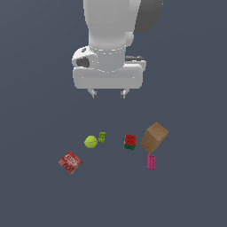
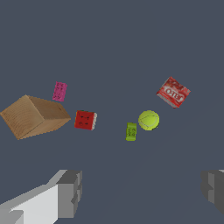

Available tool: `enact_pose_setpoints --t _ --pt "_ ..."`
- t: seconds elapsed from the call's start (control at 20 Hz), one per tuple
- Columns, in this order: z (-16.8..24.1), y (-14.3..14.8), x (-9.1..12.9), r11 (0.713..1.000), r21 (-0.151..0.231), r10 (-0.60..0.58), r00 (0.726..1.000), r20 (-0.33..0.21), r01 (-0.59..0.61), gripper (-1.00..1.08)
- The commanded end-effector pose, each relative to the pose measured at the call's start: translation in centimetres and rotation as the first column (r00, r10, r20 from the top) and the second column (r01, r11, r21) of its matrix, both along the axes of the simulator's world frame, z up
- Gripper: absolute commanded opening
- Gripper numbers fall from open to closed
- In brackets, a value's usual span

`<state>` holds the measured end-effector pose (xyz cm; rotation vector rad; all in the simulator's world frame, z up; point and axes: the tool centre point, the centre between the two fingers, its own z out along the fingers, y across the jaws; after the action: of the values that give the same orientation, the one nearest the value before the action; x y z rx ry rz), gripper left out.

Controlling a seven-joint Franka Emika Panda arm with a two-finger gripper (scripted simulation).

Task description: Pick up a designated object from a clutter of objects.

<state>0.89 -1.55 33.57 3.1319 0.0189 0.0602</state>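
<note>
The gripper [image 1: 108, 94] is hanging high with its fingers spread apart and empty, apparently lining up over the yellow-green ball [image 1: 91, 142], which is lying just beside the tiny green brick [image 1: 102, 137].

- My gripper [image 1: 108, 93] hung high above the clutter, its fingers spread wide.
- Below, the yellow-green ball [image 1: 91, 142] sat just beside the tiny green brick [image 1: 102, 137].
- The brown box [image 1: 154, 138] stood tilted near the pink brick [image 1: 151, 162].
</note>
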Motion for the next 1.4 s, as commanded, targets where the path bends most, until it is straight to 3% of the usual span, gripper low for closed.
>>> enact_pose_setpoints --t 0.0,0.4,0.75,1.35 --pt "-0.8 -0.3 0.3 1.0 0.0 0.009 1.0 -0.002 -0.009 1.0" --pt "-5.9 -2.5 2.0 0.997 0.003 0.073 0.997 -0.011 -0.073 1.0" --pt "-13.7 -5.9 3.5 0.986 0.006 0.166 0.986 -0.023 -0.165 1.0" --pt "-23.2 -9.9 3.3 0.962 0.009 0.272 0.962 -0.037 -0.272 1.0"
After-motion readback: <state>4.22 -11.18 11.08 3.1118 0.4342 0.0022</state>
